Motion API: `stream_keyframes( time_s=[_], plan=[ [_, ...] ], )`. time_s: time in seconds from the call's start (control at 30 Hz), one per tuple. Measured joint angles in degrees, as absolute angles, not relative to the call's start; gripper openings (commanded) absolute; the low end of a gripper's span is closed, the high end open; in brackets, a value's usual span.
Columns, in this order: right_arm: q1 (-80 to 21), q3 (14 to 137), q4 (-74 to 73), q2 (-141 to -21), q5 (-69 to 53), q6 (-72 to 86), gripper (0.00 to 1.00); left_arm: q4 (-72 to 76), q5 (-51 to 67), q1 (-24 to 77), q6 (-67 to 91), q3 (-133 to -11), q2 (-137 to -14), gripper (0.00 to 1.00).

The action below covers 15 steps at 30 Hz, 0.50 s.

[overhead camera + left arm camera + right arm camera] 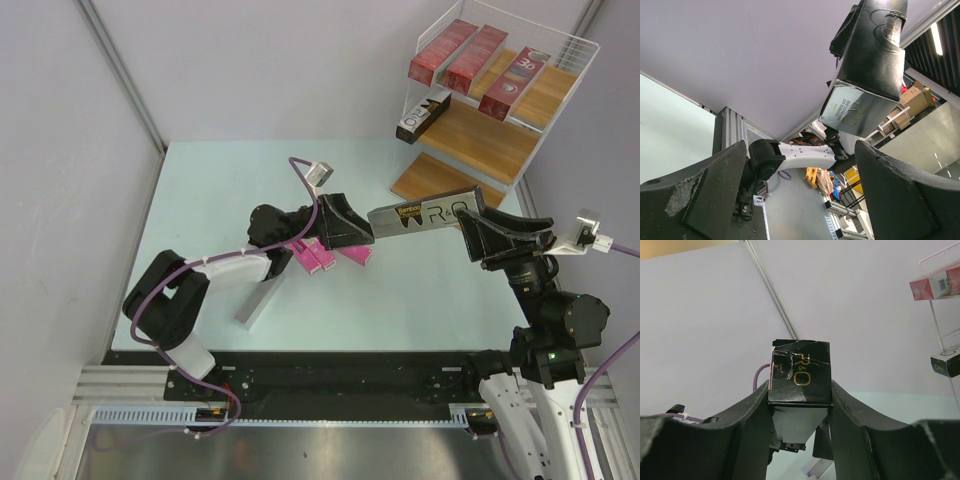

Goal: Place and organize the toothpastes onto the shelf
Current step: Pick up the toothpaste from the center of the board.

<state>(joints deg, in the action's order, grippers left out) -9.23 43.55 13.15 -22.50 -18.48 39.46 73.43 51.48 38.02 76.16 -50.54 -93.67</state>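
Black fingers (752, 430) of the right gripper (478, 230) clamp 1 silver-grey toothpaste carton (425, 214) by its black end, above the table (200, 200). Its free end reaches the left gripper (352, 226), whose jaws gape wide and hold nothing. We see 3 pink cartons (322, 256) beneath that arm. On the shelf (480, 145) lie 3 red cartons (470, 55) and 1 more silver-grey carton (424, 115).

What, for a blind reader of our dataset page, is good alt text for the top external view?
Above a pale table the right gripper is shut on one end of a silver-grey carton, the open left gripper at its other end. Pink cartons lie partly under that gripper; the shelf holds three red cartons and a second silver-grey carton.
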Motion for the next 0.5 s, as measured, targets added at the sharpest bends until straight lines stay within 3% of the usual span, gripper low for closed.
stream_keyframes(
  time_s=[0.33,0.5],
  plan=[
    [-9.23,43.55,13.10,-22.92,-18.50,39.75,0.12,74.15,51.92,38.63,76.27,-51.09,-92.40,0.95],
    [-9.23,43.55,13.08,-24.18,-19.20,40.53,0.12,74.43,52.36,39.16,76.12,-51.79,-91.96,0.88]
  ],
)
